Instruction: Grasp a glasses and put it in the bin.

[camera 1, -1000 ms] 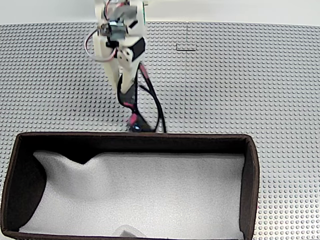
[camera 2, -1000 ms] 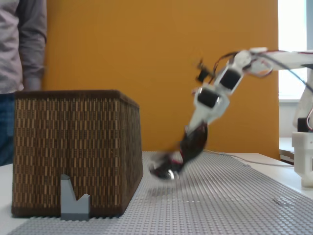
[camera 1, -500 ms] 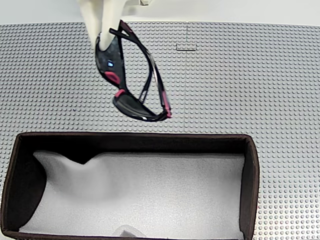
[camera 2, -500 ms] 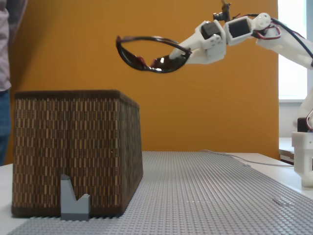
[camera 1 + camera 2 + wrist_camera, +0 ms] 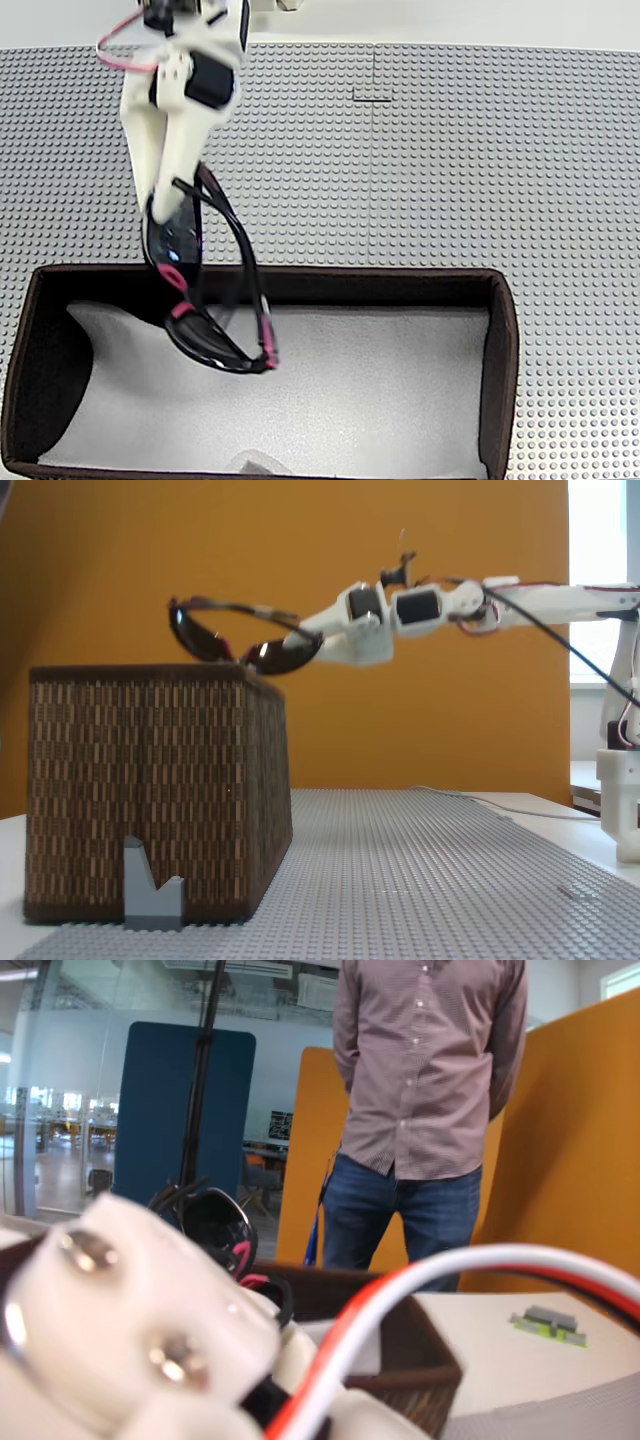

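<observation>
In a fixed view from above, the glossy black glasses (image 5: 215, 325) with pink-red accents hang over the left part of the bin (image 5: 380, 273), above its white foam floor. My gripper (image 5: 166, 228) is shut on one end of the frame, right at the bin's far wall. From the side, another fixed view shows the glasses (image 5: 230, 643) just above the top edge of the brown woven bin (image 5: 150, 790), with the gripper (image 5: 295, 645) holding them level. In the wrist view a dark lens (image 5: 215, 1228) shows beyond the white gripper body, over the bin's rim (image 5: 400, 1345).
A grey studded baseplate (image 5: 480, 170) covers the table around the bin. A small grey block (image 5: 152, 885) stands at the bin's near wall. A person (image 5: 425, 1110) stands behind the bin beside an orange partition (image 5: 570, 1160). A small green-grey piece (image 5: 548, 1324) lies on the table.
The arm lifted the glasses off the baseplate, raised them high, then lowered and carried them forward until they hang over the bin's opening.
</observation>
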